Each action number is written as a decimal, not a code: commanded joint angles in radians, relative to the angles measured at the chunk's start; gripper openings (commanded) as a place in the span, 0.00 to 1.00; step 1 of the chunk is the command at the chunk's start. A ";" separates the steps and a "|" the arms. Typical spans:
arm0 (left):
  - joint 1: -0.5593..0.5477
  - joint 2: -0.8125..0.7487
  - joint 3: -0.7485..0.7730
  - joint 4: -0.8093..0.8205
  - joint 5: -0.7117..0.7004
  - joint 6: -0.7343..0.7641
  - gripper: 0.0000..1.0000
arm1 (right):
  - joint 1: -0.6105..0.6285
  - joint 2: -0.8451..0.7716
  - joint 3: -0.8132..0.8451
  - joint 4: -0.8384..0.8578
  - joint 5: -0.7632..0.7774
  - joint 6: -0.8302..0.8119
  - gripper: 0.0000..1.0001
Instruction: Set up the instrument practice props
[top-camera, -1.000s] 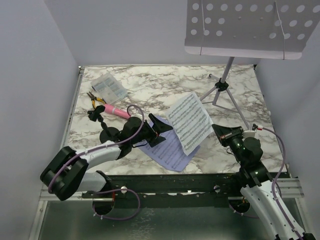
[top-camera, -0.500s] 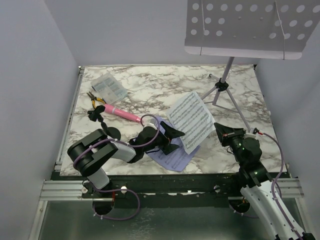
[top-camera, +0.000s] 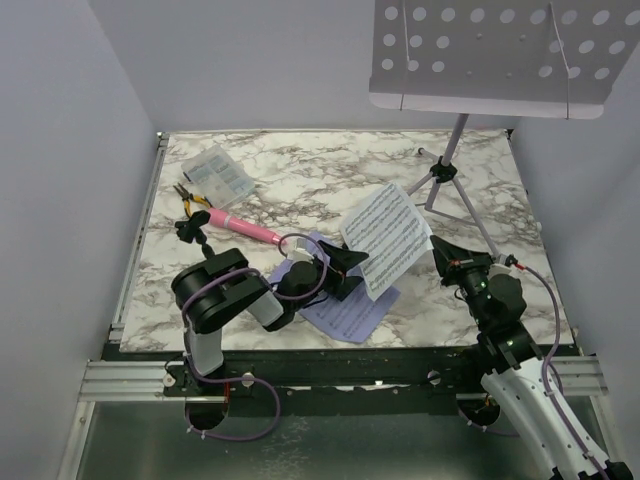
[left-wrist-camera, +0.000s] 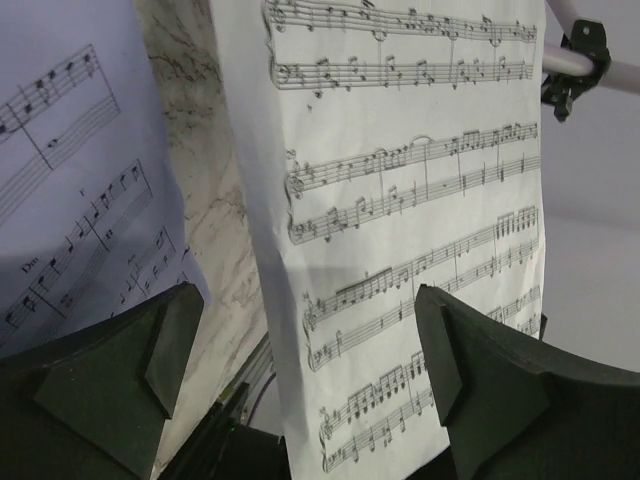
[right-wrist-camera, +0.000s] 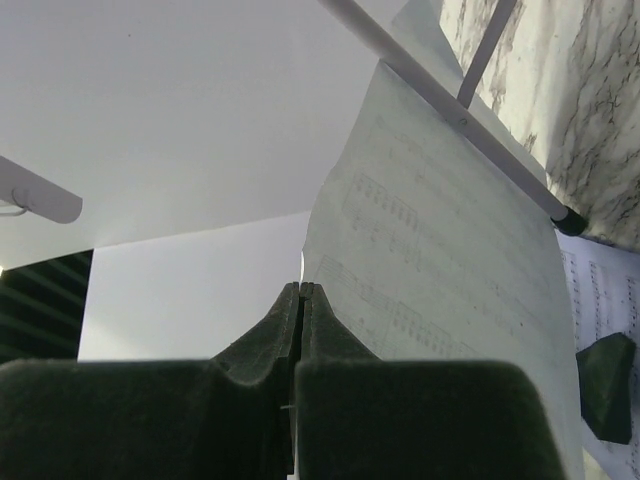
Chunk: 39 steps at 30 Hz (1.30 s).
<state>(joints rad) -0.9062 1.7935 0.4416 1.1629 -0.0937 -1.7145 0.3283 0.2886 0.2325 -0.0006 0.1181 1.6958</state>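
Note:
A white sheet-music page (top-camera: 388, 238) stands tilted off the marble table, and my right gripper (top-camera: 440, 250) is shut on its right edge. In the right wrist view the jaws (right-wrist-camera: 300, 288) are pressed together on that edge, the page (right-wrist-camera: 440, 240) spreading to the right. My left gripper (top-camera: 345, 272) is open at the page's lower left. In the left wrist view the page (left-wrist-camera: 420, 200) hangs between its wide-apart fingers (left-wrist-camera: 150, 370). A second page (top-camera: 345, 312) lies flat beneath. The pink microphone (top-camera: 243, 227) and black mic stand (top-camera: 195, 236) lie at the left. The pale music-stand desk (top-camera: 490, 55) tops its silver tripod (top-camera: 450, 165).
A clear compartment box (top-camera: 218, 178) and orange-handled pliers (top-camera: 190, 200) lie at the back left. Grey walls close in the table on three sides. A tripod leg (right-wrist-camera: 450, 110) runs close behind the lifted page.
My left arm has swung right, bringing its open gripper round the lower left of the lifted page. The right gripper has raised the page slightly and tilted it more upright.

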 joint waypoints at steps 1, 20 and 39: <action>-0.009 0.169 0.026 0.343 -0.065 -0.011 0.91 | 0.003 -0.001 0.002 0.036 0.010 0.042 0.00; 0.049 0.134 -0.013 0.491 -0.048 0.143 0.05 | 0.003 -0.087 0.123 -0.191 0.027 -0.381 0.06; 0.157 -0.671 0.129 -0.688 0.357 1.045 0.00 | 0.005 0.196 0.344 -0.336 -0.402 -1.073 0.62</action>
<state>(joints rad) -0.7681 1.2934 0.4828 0.9546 0.1490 -1.0039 0.3283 0.4507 0.5457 -0.3885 -0.0708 0.7319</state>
